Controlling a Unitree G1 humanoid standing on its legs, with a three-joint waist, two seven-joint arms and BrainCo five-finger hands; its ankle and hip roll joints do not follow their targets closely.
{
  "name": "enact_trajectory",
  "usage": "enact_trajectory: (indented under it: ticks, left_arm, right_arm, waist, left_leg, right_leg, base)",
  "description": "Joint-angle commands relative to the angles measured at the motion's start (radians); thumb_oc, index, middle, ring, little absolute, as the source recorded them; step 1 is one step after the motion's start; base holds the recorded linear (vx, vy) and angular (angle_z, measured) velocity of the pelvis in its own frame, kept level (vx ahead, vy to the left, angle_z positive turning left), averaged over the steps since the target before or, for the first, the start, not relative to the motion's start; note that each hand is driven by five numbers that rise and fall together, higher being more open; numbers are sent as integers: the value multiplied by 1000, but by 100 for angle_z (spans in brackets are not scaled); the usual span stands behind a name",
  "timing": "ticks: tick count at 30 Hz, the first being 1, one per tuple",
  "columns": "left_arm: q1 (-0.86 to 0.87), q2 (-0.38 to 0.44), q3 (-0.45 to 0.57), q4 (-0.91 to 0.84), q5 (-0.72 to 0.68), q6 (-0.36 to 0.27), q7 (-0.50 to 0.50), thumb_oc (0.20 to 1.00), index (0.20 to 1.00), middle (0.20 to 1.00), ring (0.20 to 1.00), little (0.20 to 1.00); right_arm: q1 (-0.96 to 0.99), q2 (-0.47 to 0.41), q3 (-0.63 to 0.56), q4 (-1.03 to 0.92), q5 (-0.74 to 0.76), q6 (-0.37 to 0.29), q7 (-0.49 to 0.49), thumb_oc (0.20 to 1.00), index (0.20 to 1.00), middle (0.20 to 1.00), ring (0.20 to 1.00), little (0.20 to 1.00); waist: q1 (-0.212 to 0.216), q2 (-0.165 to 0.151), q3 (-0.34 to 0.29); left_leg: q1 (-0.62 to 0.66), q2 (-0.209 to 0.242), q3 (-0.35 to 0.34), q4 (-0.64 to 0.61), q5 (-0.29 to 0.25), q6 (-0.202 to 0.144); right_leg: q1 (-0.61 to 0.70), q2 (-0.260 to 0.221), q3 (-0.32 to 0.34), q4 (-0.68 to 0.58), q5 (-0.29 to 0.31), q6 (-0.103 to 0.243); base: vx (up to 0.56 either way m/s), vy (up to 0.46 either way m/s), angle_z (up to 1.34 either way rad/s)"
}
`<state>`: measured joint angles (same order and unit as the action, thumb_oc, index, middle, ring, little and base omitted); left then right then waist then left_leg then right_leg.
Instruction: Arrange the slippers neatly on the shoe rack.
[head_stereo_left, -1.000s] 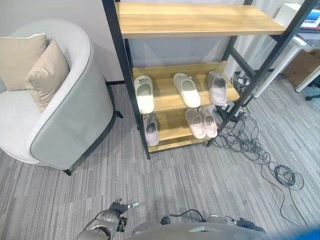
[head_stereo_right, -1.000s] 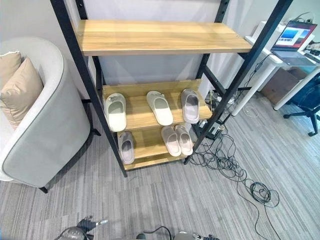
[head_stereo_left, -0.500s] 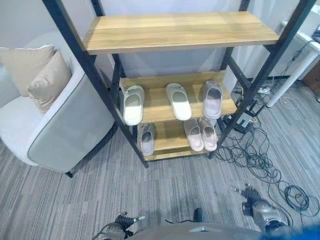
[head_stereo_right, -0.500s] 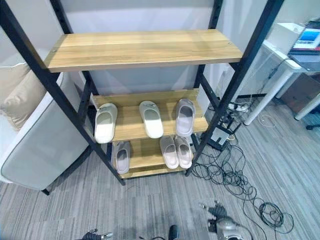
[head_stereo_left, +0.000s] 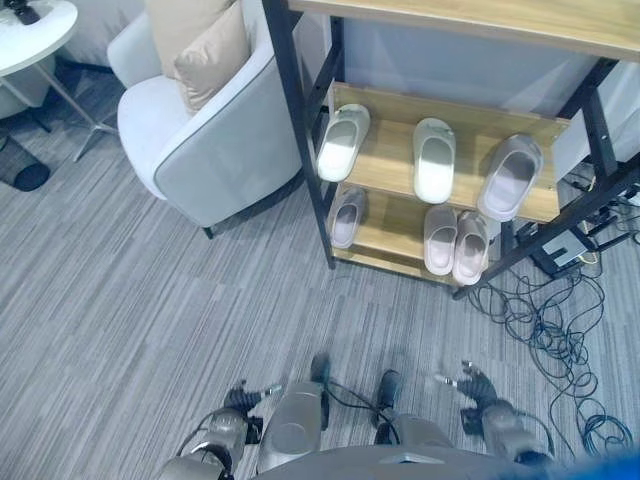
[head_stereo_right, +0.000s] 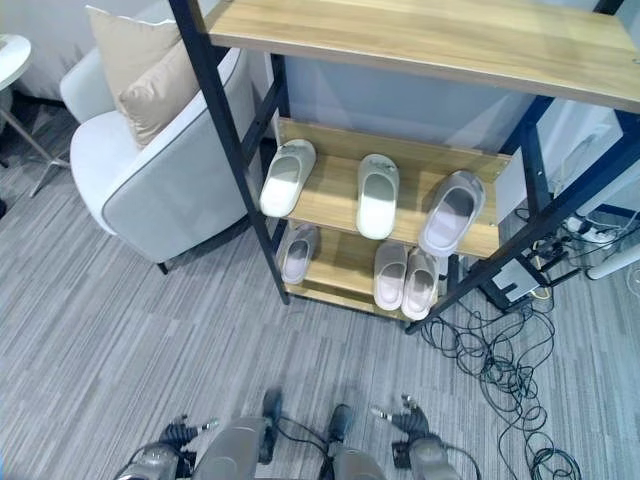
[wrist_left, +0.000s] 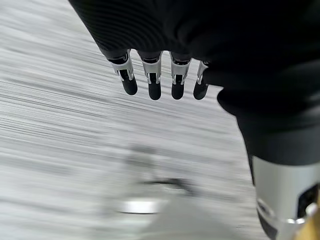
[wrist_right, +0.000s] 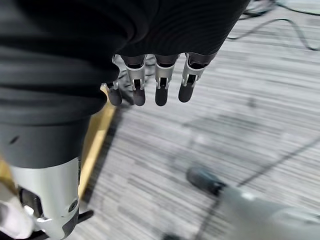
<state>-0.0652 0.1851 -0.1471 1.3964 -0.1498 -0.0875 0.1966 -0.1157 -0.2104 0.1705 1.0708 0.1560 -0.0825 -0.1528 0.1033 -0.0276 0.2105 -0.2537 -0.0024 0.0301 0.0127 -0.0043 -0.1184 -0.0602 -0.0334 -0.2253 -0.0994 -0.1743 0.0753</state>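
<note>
Floor (head_stereo_left: 120, 290): grey striped carpet, broad and bare between the hands and the rack; plenty of room for an approach.
Armchair (head_stereo_left: 215, 150): pale grey, just beside the rack's left post, with cushions (head_stereo_left: 205, 50) on the seat; limits room on that side.
Shoe rack (head_stereo_right: 300, 215): black frame, wooden shelves; top shelf (head_stereo_right: 420, 40) bare, the two lower ones carrying every slipper.
Cables (head_stereo_left: 545, 320): loose black tangle on the floor at the rack's right foot, a snag risk on that side.
Middle shelf (head_stereo_right: 400, 215): white slipper (head_stereo_right: 285, 175) at the left, overhanging the front edge; second white slipper (head_stereo_right: 378, 195) at mid shelf, well apart from it; grey slipper (head_stereo_right: 450, 212) at the right, angled, toe past the edge.
Bottom shelf (head_stereo_right: 340, 265): lone grey slipper (head_stereo_right: 297, 252) at the left; pinkish pair (head_stereo_right: 405, 278) side by side, touching, at the right.
Left hand (wrist_left: 155, 75): well above the carpet, well apart from the rack, fingers straight and relaxed, nothing held.
Right hand (wrist_right: 150, 80): likewise well above the floor, fingers released, empty.
Step in hand: probably the approach, before any grasp; slippers on the rack but unmatched and askew.
Next move: likely a step closer, then a reach under the top shelf to the middle one, to bring the two white slippers together and push the overhanging toes back.
Edges: front lip of each shelf, the slanted brace and posts framing a narrow opening for an arm.
</note>
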Motion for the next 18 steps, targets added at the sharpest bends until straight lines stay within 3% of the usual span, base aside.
enact_trajectory:
  ticks: [1,4,9,10,11,12,13,14,15,16,17,18]
  left_arm:
    - [17,14,30,2,-19,-3,15,1000,1000,1000,1000,1000]
    - [36,26,39,6,-4,-1,13,1000,1000,1000,1000,1000]
    - [25,62,48,-15,9,-5,21,1000,1000,1000,1000,1000]
    - [15,76,48,-30,13,-7,31,1000,1000,1000,1000,1000]
    - [15,76,48,-30,13,-7,31,1000,1000,1000,1000,1000]
    - [2,89,38,-53,15,-11,36,1000,1000,1000,1000,1000]
    - [2,89,38,-53,15,-11,36,1000,1000,1000,1000,1000]
    - [-1,93,32,-59,25,-12,37,1000,1000,1000,1000,1000]
    - [-8,93,30,-52,38,-14,38,1000,1000,1000,1000,1000]
    - [-8,93,30,-52,38,-14,38,1000,1000,1000,1000,1000]
    - [-10,90,28,-44,48,-17,39,1000,1000,1000,1000,1000]
    - [-10,90,24,-38,55,-17,35,1000,1000,1000,1000,1000]
  right_arm:
    - [109,-35,15,-114,28,-27,-16,1000,1000,1000,1000,1000]
    - [111,-34,16,-139,18,-25,-11,1000,1000,1000,1000,1000]
    - [97,-17,24,-145,9,-20,-3,1000,1000,1000,1000,1000]
    - [86,-16,31,-151,0,-18,-4,1000,1000,1000,1000,1000]
    - [86,-16,31,-151,0,-18,-4,1000,1000,1000,1000,1000]
    - [80,-16,35,-157,-1,-19,-7,1000,1000,1000,1000,1000]
    - [80,-16,35,-157,-1,-19,-7,1000,1000,1000,1000,1000]
    - [90,-15,34,-178,-2,-23,-9,1000,1000,1000,1000,1000]
    - [94,-15,34,-190,-8,-24,-7,1000,1000,1000,1000,1000]
    - [94,-15,34,-190,-8,-24,-7,1000,1000,1000,1000,1000]
    - [91,-18,40,-212,-17,-25,-6,1000,1000,1000,1000,1000]
    - [84,-21,47,-211,-26,-23,-3,1000,1000,1000,1000,1000]
  waist:
    - [-15,-40,-90]
    - [-21,-51,-112]
    - [-24,-67,-129]
    - [-27,-57,-117]
    - [-26,-58,-117]
    - [-43,-31,-95]
    - [-42,-32,-95]
    - [-59,-8,-84]
    - [-69,-2,-75]
    - [-71,-1,-72]
    - [-74,-1,-64]
    - [-80,-5,-57]
  left_leg:
    - [47,18,-38,-15,70,79]
    - [81,8,-21,-12,45,96]
    - [138,-24,2,-11,-15,140]
    - [152,-24,8,-7,-29,158]
    - [152,-25,9,-7,-30,158]
    - [175,-13,-7,-6,-39,172]
    - [175,-14,-6,-6,-39,172]
    - [210,-9,-28,-14,-51,179]
    - [241,-6,-37,-29,-63,170]
    - [245,-5,-38,-30,-63,169]
    - [256,8,-40,-37,-75,154]
    - [268,9,-41,-41,-80,147]
  right_leg:
    - [187,-42,-16,143,24,19]
    - [192,-68,1,162,37,35]
    - [146,-116,42,278,114,86]
    - [90,-153,31,405,201,114]
    - [88,-154,33,407,200,114]
    - [44,-162,40,530,232,111]
    - [43,-163,41,533,230,112]
    - [-9,-165,58,591,211,92]
    - [-19,-190,47,503,174,75]
    - [-14,-190,46,502,174,75]
    - [-41,-226,27,363,180,79]
    - [-54,-231,26,277,196,83]
  base:
    - [318,219,-143]
    - [253,186,-23]
    - [187,187,-38]
    - [87,135,-33]
    - [104,184,-23]
    - [51,94,-17]
    - [137,167,6]
    - [191,53,20]
    - [193,50,20]
    - [195,-129,-16]
    - [148,-166,-11]
    - [196,-210,-6]
